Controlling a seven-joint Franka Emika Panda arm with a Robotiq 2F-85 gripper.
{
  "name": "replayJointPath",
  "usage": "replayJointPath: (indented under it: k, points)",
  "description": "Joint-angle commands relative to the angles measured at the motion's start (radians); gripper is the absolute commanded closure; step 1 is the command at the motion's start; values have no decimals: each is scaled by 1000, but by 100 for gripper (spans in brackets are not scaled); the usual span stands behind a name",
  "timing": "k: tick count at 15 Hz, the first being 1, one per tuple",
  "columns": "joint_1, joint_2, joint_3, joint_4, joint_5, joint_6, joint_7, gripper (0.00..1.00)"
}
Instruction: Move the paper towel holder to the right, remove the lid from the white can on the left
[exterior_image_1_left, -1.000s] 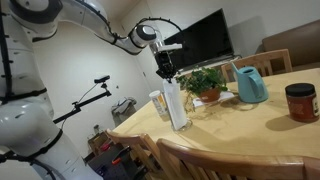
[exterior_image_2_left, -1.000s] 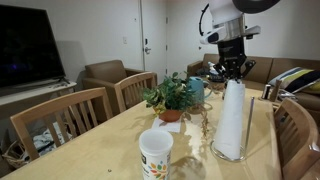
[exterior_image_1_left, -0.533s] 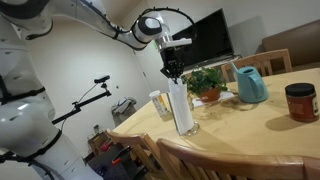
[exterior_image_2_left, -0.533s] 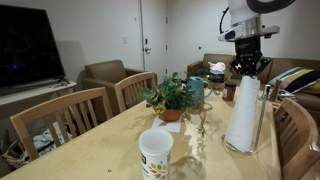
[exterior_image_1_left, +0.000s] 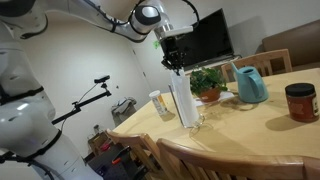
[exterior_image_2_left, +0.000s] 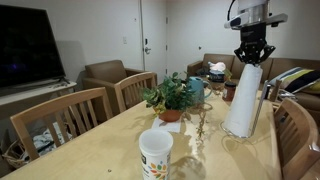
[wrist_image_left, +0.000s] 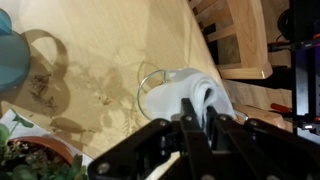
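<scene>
Nearest me on the wooden table (exterior_image_2_left: 90, 150) sits the white can (exterior_image_2_left: 156, 155), in front of the potted plant (exterior_image_2_left: 172, 97) and well apart from it. Further back, off to the plant's side near the table's edge, the paper towel holder (exterior_image_2_left: 244, 100) hangs just above the tabletop and leans a little. The gripper (exterior_image_2_left: 252, 60) comes down from above, its fingers clamped on the holder's top. A teal watering can (exterior_image_1_left: 250, 84) sits just beside the plant.
</scene>
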Motion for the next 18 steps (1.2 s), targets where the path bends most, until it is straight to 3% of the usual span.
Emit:
replayJointPath:
  k: [1,7,13,18]
  points:
    - [5,-12,-10,85,13,-82,17,97]
    - [1,73,-23,264,0,-179,52,97]
    - [12,205,-36,441,-63,-206,215,97]
    - [12,329,-26,591,-92,-274,227,97]
